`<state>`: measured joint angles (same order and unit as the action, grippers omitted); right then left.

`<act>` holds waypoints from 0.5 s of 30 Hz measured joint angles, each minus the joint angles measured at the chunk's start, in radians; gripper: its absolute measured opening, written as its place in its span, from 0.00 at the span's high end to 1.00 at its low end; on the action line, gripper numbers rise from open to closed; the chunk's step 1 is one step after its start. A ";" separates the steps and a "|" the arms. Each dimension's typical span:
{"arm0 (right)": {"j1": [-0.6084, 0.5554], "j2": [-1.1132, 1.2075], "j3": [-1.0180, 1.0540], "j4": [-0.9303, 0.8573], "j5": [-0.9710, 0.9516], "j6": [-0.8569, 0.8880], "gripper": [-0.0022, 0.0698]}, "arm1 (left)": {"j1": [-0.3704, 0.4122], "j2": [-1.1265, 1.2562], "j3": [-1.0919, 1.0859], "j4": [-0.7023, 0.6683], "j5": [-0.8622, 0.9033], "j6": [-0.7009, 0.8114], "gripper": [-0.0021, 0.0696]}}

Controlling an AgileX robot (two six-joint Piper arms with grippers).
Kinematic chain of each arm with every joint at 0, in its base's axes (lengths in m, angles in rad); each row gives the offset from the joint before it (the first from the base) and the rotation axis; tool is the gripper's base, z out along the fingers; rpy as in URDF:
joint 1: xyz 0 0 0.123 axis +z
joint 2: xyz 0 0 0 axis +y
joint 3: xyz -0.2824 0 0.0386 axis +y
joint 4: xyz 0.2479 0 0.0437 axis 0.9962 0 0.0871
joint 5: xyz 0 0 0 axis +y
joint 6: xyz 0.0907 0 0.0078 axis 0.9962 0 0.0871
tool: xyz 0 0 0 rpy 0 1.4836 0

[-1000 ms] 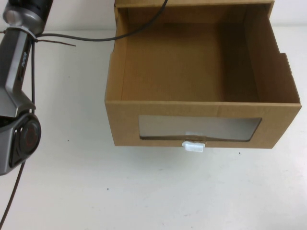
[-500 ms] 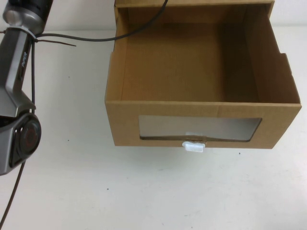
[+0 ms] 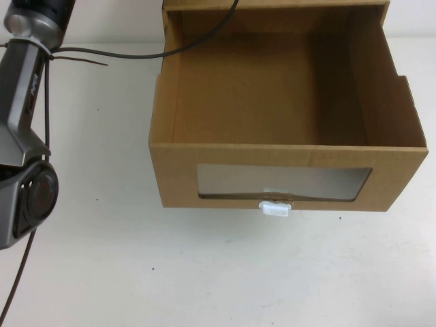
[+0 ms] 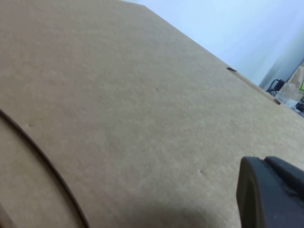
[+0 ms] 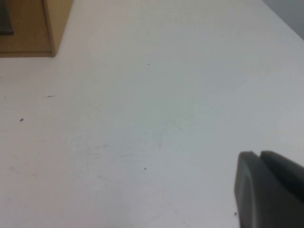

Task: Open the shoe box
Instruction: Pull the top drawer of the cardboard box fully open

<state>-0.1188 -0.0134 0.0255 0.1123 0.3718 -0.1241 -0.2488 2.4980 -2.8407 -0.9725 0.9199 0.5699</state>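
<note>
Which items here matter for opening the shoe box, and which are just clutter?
Job: shoe box, already open; its white tab; left claw close to the box; right claw shut, over the table.
Lying about: black cable crossing the box's back corner.

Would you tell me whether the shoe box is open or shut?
Open: the shoe box shows its empty inside from above; the left gripper is beside its cardboard, the right gripper, shut, over the table.
</note>
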 joint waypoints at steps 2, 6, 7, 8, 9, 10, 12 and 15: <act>0.000 0.000 0.000 0.000 0.000 0.000 1.00 | 0.000 0.000 0.000 0.002 0.000 0.000 0.98; 0.000 0.000 0.000 0.000 0.000 0.000 1.00 | 0.000 0.000 0.000 0.004 0.000 0.000 0.98; 0.000 0.000 0.000 0.000 0.000 0.000 1.00 | 0.000 0.000 0.000 0.006 0.000 0.000 0.98; 0.000 0.000 0.000 0.000 0.000 0.000 1.00 | 0.000 0.000 -0.002 0.006 0.000 0.000 0.98; 0.000 0.000 0.000 0.000 0.000 0.000 1.00 | 0.000 0.000 -0.002 0.006 0.000 0.000 0.98; 0.000 0.000 0.000 0.000 0.000 0.000 1.00 | 0.000 0.000 -0.002 0.006 0.000 0.000 0.98; 0.000 0.000 0.000 0.000 0.000 0.000 1.00 | 0.000 0.000 -0.002 0.008 0.002 0.000 0.98; 0.000 0.000 0.000 0.000 0.000 0.000 1.00 | 0.000 0.000 -0.002 0.008 0.002 0.000 0.98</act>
<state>-0.1188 -0.0134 0.0255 0.1123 0.3718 -0.1241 -0.2488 2.4980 -2.8429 -0.9647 0.9216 0.5699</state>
